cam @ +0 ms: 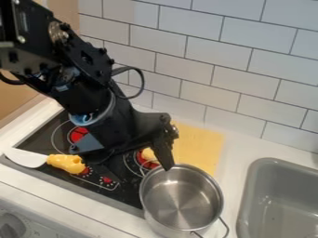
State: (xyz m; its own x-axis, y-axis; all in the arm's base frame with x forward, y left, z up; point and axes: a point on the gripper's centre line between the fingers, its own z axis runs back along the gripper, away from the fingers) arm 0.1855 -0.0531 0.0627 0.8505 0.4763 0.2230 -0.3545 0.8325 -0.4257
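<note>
Over the stove (38, 142), I'm slanting my arm (87, 98) downward, my claw (142, 172) hanging spread by the metal pot (181, 200)'s rim.

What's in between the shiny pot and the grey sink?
The camera view shows a strip of white counter between the pot and the sink, with the pot's wire handle sticking out over it.

The white counter (239, 151) carries 1 black stovetop (127, 189), 1 yellow sheet (202, 145) and 1 metal pot (181, 202).
</note>
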